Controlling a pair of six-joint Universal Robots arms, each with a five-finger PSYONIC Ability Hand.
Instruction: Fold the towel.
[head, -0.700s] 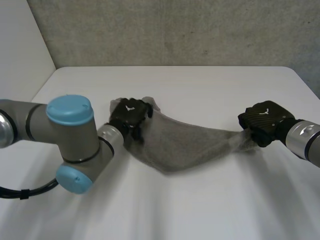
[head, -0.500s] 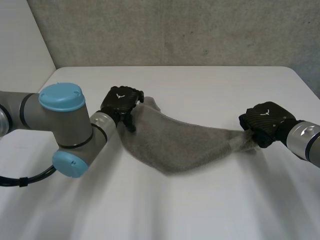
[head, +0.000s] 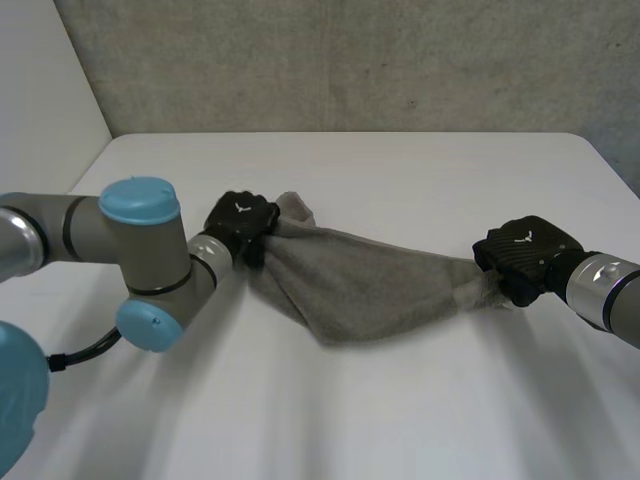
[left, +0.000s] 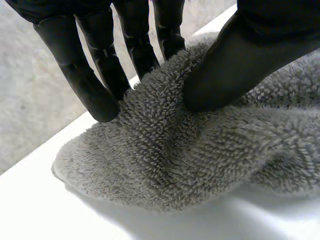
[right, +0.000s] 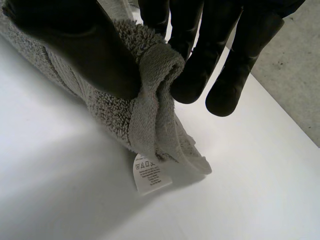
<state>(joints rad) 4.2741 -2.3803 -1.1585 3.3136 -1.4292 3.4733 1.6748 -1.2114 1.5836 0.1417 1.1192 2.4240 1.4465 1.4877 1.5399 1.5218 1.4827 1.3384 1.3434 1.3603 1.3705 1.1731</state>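
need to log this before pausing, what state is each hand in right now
left hand: closed, pinching one end of the towel.
right hand: closed, pinching the towel's other end.

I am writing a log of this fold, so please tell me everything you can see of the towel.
The towel is grey terry cloth with a looped pile, bunched into a long band stretched across the white table, widest in the middle. The left hand pinches one end between thumb and fingers; the right hand pinches the other, where the hem is rolled and a small white care label hangs down.
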